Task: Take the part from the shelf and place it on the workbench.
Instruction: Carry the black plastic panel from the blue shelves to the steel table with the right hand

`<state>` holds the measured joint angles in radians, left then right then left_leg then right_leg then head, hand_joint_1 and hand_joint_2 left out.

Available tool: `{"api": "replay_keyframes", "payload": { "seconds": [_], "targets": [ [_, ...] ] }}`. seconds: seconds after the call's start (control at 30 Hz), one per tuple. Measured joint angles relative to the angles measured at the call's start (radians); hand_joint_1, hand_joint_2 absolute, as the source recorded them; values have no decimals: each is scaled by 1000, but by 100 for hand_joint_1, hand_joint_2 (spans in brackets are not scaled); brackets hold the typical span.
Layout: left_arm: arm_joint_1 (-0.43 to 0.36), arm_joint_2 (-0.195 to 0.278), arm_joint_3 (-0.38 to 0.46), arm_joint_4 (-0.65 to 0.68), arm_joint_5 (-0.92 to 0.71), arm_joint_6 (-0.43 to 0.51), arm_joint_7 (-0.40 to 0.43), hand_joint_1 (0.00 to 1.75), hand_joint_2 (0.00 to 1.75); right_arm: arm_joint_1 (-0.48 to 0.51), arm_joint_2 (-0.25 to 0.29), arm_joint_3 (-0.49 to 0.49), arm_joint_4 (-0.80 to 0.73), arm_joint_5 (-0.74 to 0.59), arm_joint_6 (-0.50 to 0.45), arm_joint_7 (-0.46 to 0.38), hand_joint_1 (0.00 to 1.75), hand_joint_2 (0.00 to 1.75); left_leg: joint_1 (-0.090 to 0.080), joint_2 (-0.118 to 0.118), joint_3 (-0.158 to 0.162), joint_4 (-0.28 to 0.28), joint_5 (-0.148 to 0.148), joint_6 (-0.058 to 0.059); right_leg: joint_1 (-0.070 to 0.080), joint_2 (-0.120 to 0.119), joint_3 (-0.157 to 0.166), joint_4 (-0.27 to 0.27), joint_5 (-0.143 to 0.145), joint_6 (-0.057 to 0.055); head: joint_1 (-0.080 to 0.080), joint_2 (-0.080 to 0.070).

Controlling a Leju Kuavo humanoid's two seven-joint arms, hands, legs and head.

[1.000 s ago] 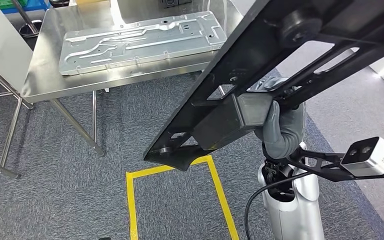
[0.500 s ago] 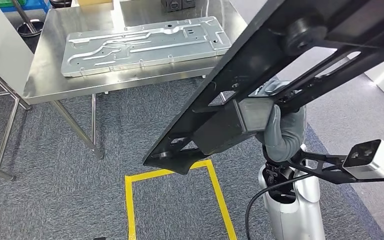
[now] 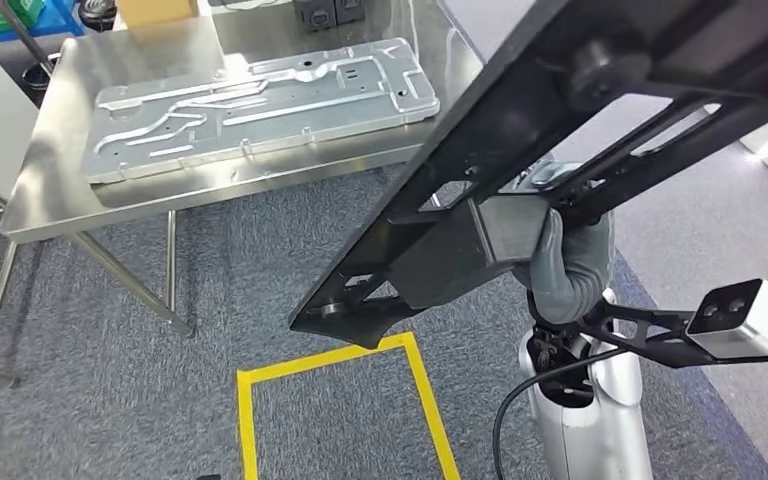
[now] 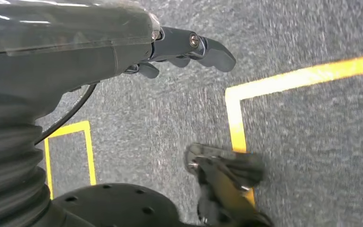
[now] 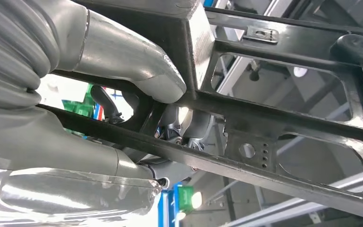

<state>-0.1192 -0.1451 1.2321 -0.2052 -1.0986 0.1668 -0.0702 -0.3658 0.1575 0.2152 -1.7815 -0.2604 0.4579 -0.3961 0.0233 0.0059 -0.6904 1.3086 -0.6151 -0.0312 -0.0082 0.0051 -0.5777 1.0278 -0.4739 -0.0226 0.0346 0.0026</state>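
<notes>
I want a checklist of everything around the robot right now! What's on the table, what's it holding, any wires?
Surface: steel workbench, shiny, on thin legs, ahead and to the left.
Job's things: black frame part, long and tilted, held up in the air, not on the workbench.
Clutter: silver stamped plate lying flat on the workbench; a cardboard box and dark boxes at its far edge.
Hands: right hand grips the black frame part from below; left hand hangs over the carpet, holding nothing.
Cables: black cable looping by the right arm.
Surroundings: grey carpet with yellow tape squares; blue bins behind the workbench.
</notes>
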Motion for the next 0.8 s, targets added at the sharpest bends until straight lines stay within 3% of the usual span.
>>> {"api": "replay_keyframes", "payload": {
  "seconds": [0.03, 0.07, 0.1, 0.17, 0.2, 0.23, 0.3, 0.37, 0.47, 0.53, 0.57, 0.6, 0.63, 0.7, 0.73, 0.8],
  "targets": [
    [3, 0, 0, 0, 0, 0, 0, 0, 175, 0, 0, 0, 0, 0, 1, 0, 175, 175, -3, 0, -18, -6, -9, 6, 5, 3, 16, 0, -12, -2, 0, 0],
    [4, 0, 0, 0, 0, 0, 0, 0, 175, 0, 0, 0, 0, 0, 2, 0, 175, 175, -7, -1, -23, -41, 7, 16, 10, 6, 33, 0, -25, -3, 0, 0],
    [5, 0, 1, 0, 0, 0, 0, 0, 175, 0, 0, 0, 0, 0, 2, 0, 175, 175, -13, -1, -19, -97, 52, 30, 14, 7, 51, -1, -38, -4, 0, 0],
    [7, 3, 2, 0, 0, 0, 0, 0, 175, 0, 0, 0, 0, 0, 3, 0, 175, 175, -30, -7, -6, -209, 175, 59, 21, 11, 79, -1, -62, -1, 1, 0],
    [8, 4, 2, 0, 0, 1, 0, 0, 175, 1, 0, 1, 0, 0, 3, 1, 175, 175, -37, -9, 1, -241, 214, 67, 22, 13, 89, -3, -73, 2, 1, 0],
    [8, 5, 3, 0, 0, 1, 0, 0, 175, 0, 0, 1, -1, 1, 4, 1, 175, 175, -41, -11, 6, -257, 231, 71, 21, 15, 96, -1, -79, 8, 1, 0],
    [5, 4, 3, 0, 0, 1, 0, 0, 175, -1, 0, 1, -5, 1, 4, 1, 175, 175, -40, -11, 31, -272, 222, 71, 20, 14, 107, 8, -80, 17, 0, 0],
    [0, 4, 3, 0, 0, 1, -1, 0, 175, -5, -1, 1, -8, 0, 3, 0, 175, 175, -35, -12, 62, -290, 215, 75, 17, 11, 91, 58, -78, 26, 3, 0],
    [-3, 3, 3, 0, 0, 0, -1, 0, 175, -5, -1, 2, -10, 0, 4, 1, 175, 175, -31, -13, 94, -302, 197, 77, 4, 7, -18, 198, -131, 48, 5, 0],
    [-2, 2, 3, 0, 0, 0, -1, 0, 175, -2, -2, 2, -10, 0, 4, 1, 175, 175, -27, -14, 115, -301, 179, 73, -6, 4, -80, 231, -165, 61, 5, 0],
    [-1, 1, 3, 0, -1, 0, -1, 0, 175, 0, -3, 2, -10, 0, 4, 1, 175, 175, -24, -14, 128, -300, 169, 70, -9, 2, -93, 209, -155, 66, 5, 0],
    [0, 0, 3, 0, -1, -1, -1, 0, 175, 0, -3, 2, -10, 0, 4, 1, 175, 175, -21, -15, 142, -299, 157, 66, -12, 0, -93, 162, -117, 70, 5, 0],
    [0, -1, 4, 0, -1, -1, -1, 0, 175, 0, -4, 2, -10, 0, 4, 1, 175, 175, -19, -15, 153, -297, 146, 61, -14, -2, -90, 103, -51, 72, 6, 0],
    [-2, -1, 4, 0, -1, -3, 0, 0, 175, 1, -5, 3, -9, 0, 5, 0, 175, 175, -19, -16, 166, -293, 125, 48, -13, -6, -86, 20, 53, 62, 6, 0],
    [-4, -1, 4, 0, -1, -3, 0, 0, 175, 2, -6, 3, -9, 0, 5, 0, 175, 175, -20, -16, 169, -291, 120, 41, -12, -6, -88, 5, 77, 52, 6, 0],
    [-6, -1, 4, 0, -1, -5, 0, 0, 175, 2, -6, 2, -11, 0, 5, -3, 175, 175, -20, -15, 173, -287, 114, 28, -10, -1, -84, 3, 76, 32, 5, 0]
  ]
}}
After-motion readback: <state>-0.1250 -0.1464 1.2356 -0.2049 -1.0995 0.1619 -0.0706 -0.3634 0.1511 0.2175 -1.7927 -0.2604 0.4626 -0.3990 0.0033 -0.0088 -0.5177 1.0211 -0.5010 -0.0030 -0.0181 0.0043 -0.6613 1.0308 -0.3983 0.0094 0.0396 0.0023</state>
